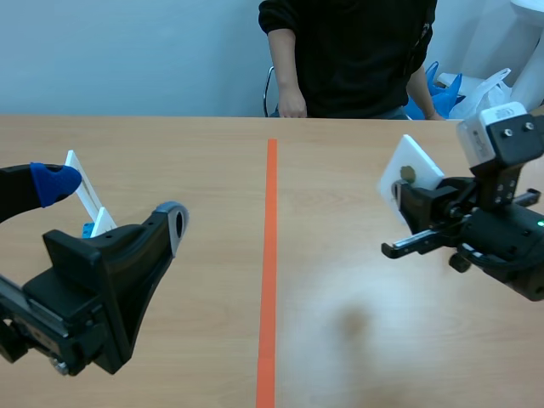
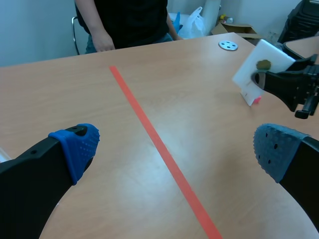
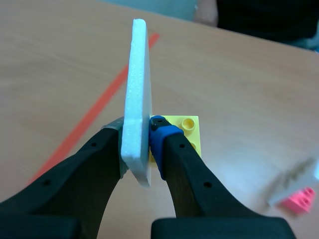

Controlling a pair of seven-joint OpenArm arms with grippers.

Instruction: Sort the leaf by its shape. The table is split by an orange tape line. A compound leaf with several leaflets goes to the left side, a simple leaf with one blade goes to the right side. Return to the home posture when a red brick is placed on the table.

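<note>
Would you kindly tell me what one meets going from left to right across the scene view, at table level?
First the left pincer, open → orange tape line → white board, clamped in the right pincer.

the left arm is held low at the near left with the left gripper spread wide open, its pads well apart, while the right arm is brought in from the right with the right gripper pointed toward the middle and clamped on a white board.
</note>
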